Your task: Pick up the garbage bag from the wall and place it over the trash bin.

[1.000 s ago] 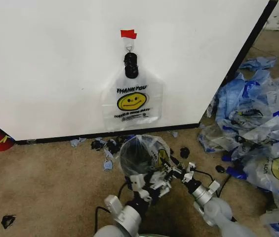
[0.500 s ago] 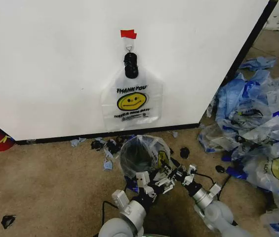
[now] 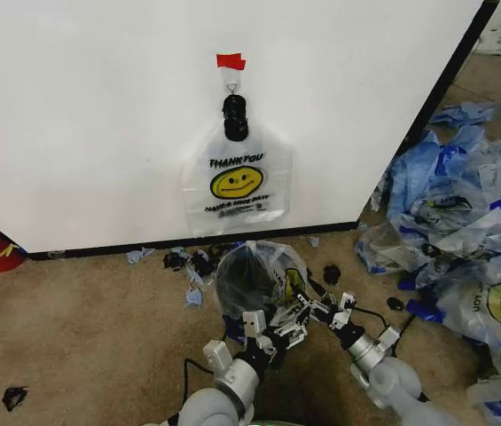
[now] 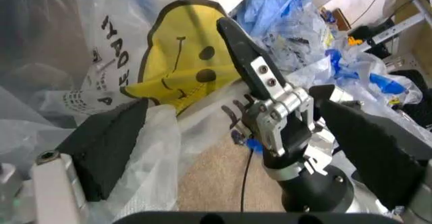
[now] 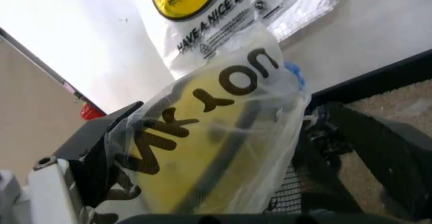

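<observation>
The garbage bag (image 3: 238, 180) hangs on the wall (image 3: 90, 115). The trash bin (image 3: 252, 280), already bagged, stands on the floor below. The left wrist view shows the left gripper (image 4: 229, 148) open; the right gripper (image 5: 229, 148) spreads around plastic. Both have edged slightly nearer the bin.

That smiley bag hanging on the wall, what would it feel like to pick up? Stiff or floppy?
Probably floppy: the garbage bag hangs limp from a hook on the wall, its sides slightly wrinkled. Likely very light, since the film is thin enough to see through. It may be slippery and crumple when pinched, like the bag already draped over the trash bin.
</observation>
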